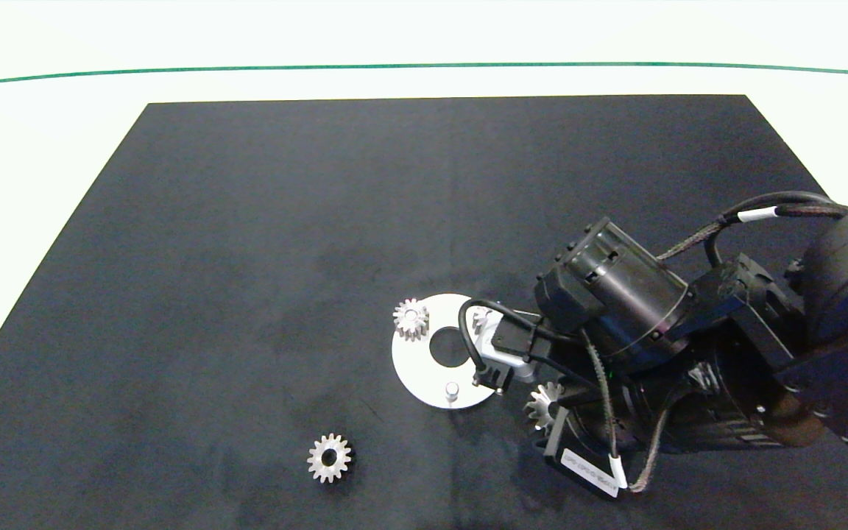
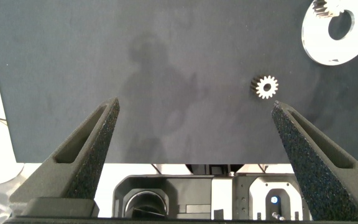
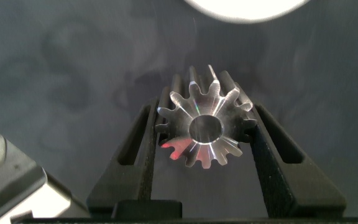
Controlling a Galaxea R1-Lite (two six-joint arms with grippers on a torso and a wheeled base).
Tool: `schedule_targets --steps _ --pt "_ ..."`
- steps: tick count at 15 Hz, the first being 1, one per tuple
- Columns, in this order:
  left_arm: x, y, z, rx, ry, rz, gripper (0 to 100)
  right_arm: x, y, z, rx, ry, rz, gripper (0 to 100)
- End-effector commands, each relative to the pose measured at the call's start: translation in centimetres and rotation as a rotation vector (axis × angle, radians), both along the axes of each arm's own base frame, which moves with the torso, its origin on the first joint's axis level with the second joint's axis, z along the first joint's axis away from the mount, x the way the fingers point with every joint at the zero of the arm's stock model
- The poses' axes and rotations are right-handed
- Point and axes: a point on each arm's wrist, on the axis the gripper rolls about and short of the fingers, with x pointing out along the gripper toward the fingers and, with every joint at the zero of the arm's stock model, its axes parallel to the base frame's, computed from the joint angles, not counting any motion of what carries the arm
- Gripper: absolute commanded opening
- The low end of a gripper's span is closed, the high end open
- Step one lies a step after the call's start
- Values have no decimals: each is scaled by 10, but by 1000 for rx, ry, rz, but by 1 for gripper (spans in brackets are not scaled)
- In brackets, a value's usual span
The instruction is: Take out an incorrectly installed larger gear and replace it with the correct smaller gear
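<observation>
The larger gear (image 3: 205, 127), bright and shiny with a round centre hole, sits pinched between the two fingers of the right gripper (image 3: 205, 143), one finger (image 3: 143, 155) pressing on each side of its teeth. In the head view this gear (image 1: 544, 404) shows only partly, just beside the near right edge of the white disc (image 1: 417, 368) and tucked under the right arm's wrist; from that angle it is hard to tell whether it is touching the black mat (image 1: 247, 258) or lifted off it. The disc has a large centre hole and a short bare peg (image 1: 452, 389) on its near side. A small dull gear (image 1: 411, 319) sits on the disc's far left part, and another gear (image 1: 480, 319) on its far right part is mostly hidden by the arm's cable. The smaller gear (image 1: 329, 458) lies flat and alone on the mat, nearer than the disc and to its left, well apart from it. The left gripper (image 2: 194, 134) hangs back at the mat's left edge, its fingers spread wide with nothing between them, the loose smaller gear (image 2: 266, 87) lying on the mat ahead of it.
</observation>
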Motion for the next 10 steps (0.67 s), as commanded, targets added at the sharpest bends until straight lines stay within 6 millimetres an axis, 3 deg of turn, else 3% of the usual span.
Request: schedule_targets --steps 1,5,10 --pt "0 0 -1 0 8 4 100 -7 -29 -5 -4 11 -51 0" --pt "0 0 -1 1 8 3 100 -9 -47 -25 32 41 -72 0" --pt "0 0 -1 5 7 0 100 -8 -53 -47 58 29 -82 0"
